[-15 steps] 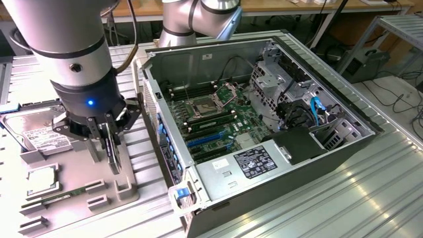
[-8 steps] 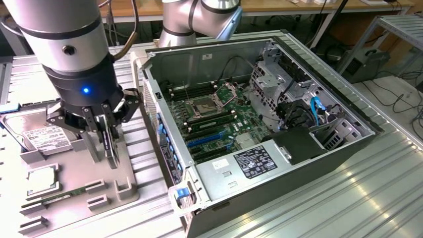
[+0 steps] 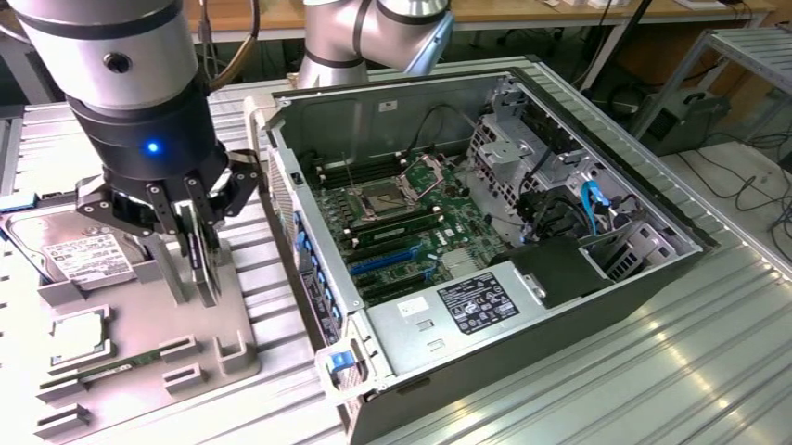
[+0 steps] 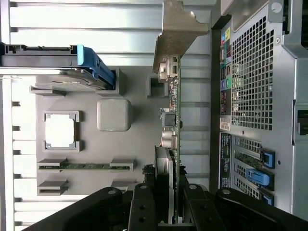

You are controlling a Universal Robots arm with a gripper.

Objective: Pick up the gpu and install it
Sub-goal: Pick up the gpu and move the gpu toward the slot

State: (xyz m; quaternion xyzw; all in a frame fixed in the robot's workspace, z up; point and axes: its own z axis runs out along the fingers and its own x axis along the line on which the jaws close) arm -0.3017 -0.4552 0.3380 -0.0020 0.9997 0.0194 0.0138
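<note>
Grip on the thin green circuit-board gpu [image 4: 172, 120] with pale metal bracket is clenched by the black gripper [image 4: 168, 202], at the grey holder tray's [image 4: 96, 144] edge beside the open computer case [image 3: 594, 334]. The card is best kept upright and drawn straight out.

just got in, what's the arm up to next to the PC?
The gripper is closed on the gpu, which stands on edge at the grey parts holder beside the open computer case. I cannot tell whether the card has left its stand. It is not in the case yet.
</note>
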